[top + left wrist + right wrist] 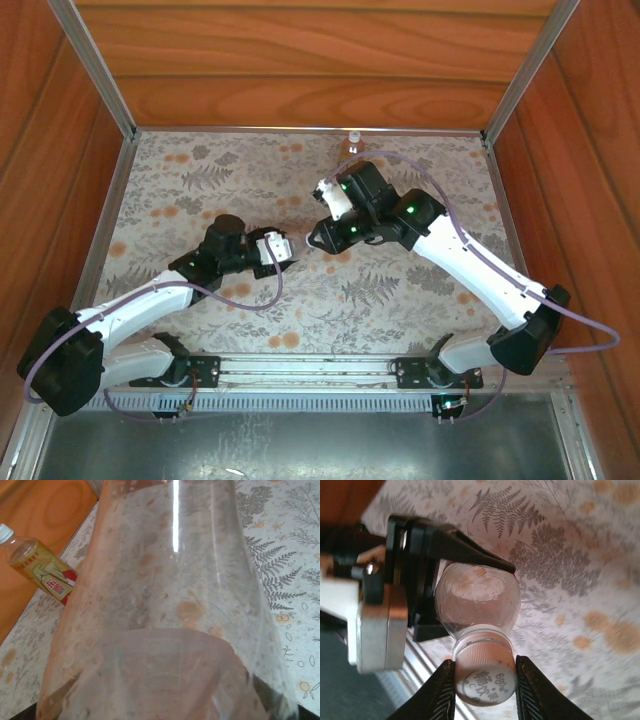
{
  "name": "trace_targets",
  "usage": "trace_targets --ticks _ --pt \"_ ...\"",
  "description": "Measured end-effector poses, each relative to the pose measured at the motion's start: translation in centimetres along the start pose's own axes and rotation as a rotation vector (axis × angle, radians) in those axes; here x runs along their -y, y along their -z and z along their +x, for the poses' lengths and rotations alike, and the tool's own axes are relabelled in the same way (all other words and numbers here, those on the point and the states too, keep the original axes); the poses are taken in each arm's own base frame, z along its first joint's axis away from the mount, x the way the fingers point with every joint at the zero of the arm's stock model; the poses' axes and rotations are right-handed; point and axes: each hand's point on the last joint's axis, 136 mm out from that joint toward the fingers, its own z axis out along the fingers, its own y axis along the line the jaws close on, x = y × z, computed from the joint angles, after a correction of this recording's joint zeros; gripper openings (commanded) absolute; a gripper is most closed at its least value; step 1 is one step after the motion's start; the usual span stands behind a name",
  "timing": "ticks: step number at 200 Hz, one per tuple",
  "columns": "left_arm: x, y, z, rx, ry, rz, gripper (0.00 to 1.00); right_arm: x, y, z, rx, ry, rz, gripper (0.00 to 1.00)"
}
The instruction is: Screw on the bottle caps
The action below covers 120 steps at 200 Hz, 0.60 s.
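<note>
The clear bottle [481, 596] seems light and easily dented, so the left gripper [284, 256] clamps its body and the right gripper [485, 662] pinches the ribbed cap [487, 686] at 6 o'clock.

The top camera looks steeply down from above and behind the arm bases [190, 372] over the whole fern-patterned table [340, 300]. The left wrist camera sits hard against a clear brownish plastic bottle [170, 605], with the orange-brown wooden back wall [45, 510] only at the upper left. The right wrist camera sees that same bottle end-on, close, between its own black fingers [442, 690].
</note>
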Motion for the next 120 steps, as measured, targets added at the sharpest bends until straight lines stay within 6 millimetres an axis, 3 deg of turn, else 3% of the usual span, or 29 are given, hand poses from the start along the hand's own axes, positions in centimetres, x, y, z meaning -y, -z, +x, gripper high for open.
trace_targets --ticks 21,34,62,93,120 --pt "-0.3 0.0 0.2 -0.011 0.003 -0.014 0.59 0.0 -0.3 -0.3 -0.017 -0.173 -0.05 0.28" --pt "-0.5 0.1 0.4 -0.016 0.008 -0.021 0.59 0.1 -0.4 -0.6 -0.029 -0.212 -0.067 0.44" --pt "-0.2 0.1 0.2 0.001 0.004 -0.001 0.59 -0.9 0.2 -2.1 0.014 -0.072 -0.12 0.7" --pt "0.6 0.4 0.3 0.012 0.01 0.021 0.59 -1.8 2.1 -2.6 0.102 0.291 -0.129 0.68" --pt "1.4 0.9 0.0 0.038 0.012 0.044 0.59 -2.7 4.2 -1.1 0.148 0.699 -0.138 0.65"
